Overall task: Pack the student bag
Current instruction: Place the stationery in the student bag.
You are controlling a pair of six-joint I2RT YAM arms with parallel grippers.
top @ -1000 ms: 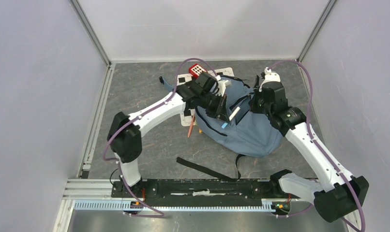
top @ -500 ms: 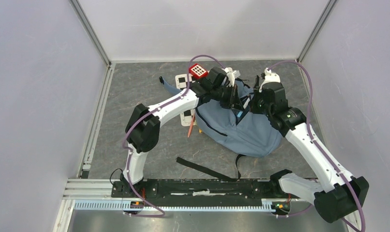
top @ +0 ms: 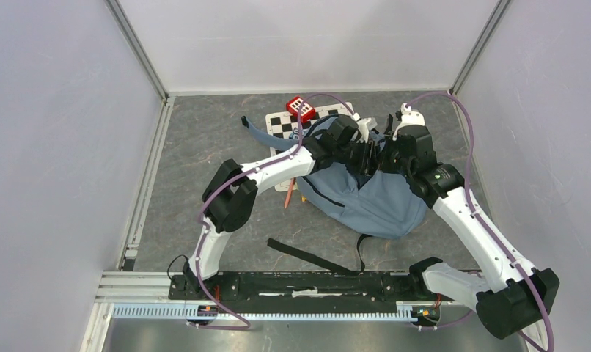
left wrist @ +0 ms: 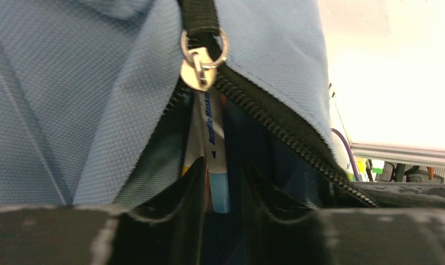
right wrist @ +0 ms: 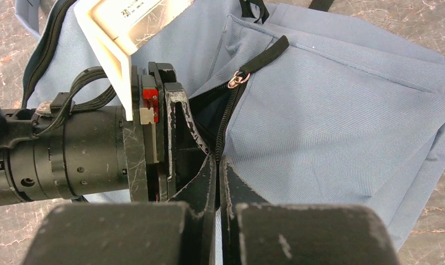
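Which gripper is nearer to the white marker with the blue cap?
Left. The left gripper has the marker between its open fingers; the right gripper pinches the blue-grey fabric backpack's zipper edge nearby.

Soft, even light lay over everything, with faint shadows. At my left wrist, the background glared white and my left gripper (left wrist: 220, 229) blurred dark.

The top view looks down from high behind the arm bases and takes in the whole tabletop (top: 204, 147), with the bag (top: 373, 202) at mid-distance. The left wrist view sits very close, facing past the left hand (left wrist: 221, 182) into the bag's open zipper (left wrist: 275, 128). The right wrist view looks along the right hand (right wrist: 219, 165) at that same zipper, near, with the left hand entering from its left.
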